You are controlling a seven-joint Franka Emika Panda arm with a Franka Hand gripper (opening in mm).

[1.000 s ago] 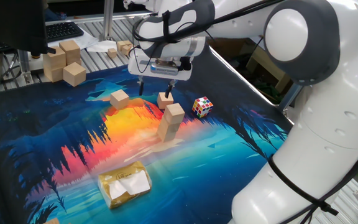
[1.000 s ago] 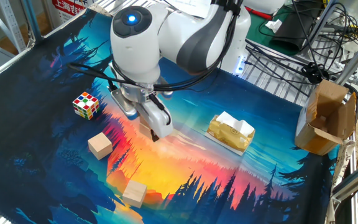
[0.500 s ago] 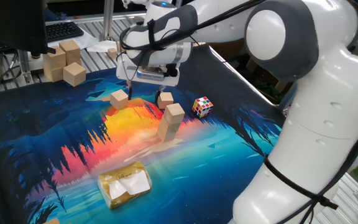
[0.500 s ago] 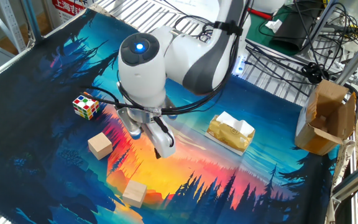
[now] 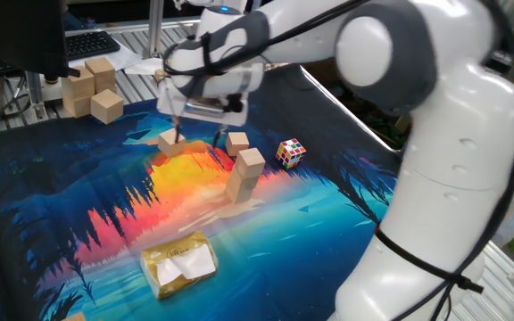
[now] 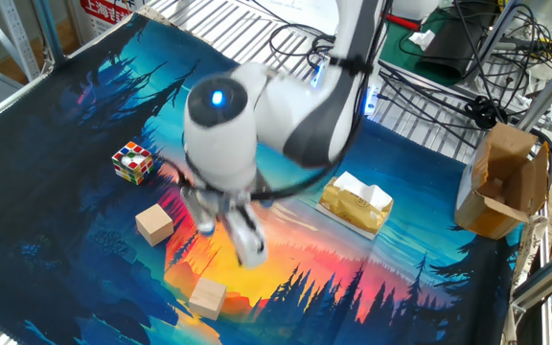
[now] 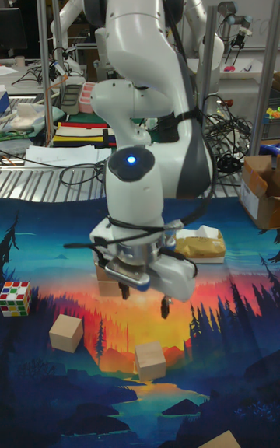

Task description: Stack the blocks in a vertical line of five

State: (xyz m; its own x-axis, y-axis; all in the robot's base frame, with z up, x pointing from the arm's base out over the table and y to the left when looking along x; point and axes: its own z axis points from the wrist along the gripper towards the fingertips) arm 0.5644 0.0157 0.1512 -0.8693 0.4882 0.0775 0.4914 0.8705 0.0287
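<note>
1. On the painted mat [image 5: 78, 214], one fixed view showed the gripper [image 5: 198, 139] hanging low with its fingers spread and nothing between them. Two loose blocks lay beneath it: one [image 5: 169, 141] at the left fingertip, one [image 5: 236, 142] just right of the other finger. A stack of blocks [image 5: 245, 174] stood at about five o'clock from the gripper; I counted two or three in it, hard to tell. One puzzle cube [image 5: 291, 152] sat at three o'clock, and one tissue pack [image 5: 180, 261] lay near the front edge.

2. From the other fixed view, the motion-blurred arm hid the stack; two loose blocks [image 6: 154, 224] [image 6: 207, 297] showed.

3. Across the tall fixed view, two finger tips [image 7: 164, 309] showed well apart, with two loose blocks [image 7: 66, 334] [image 7: 151, 360] below.
</note>
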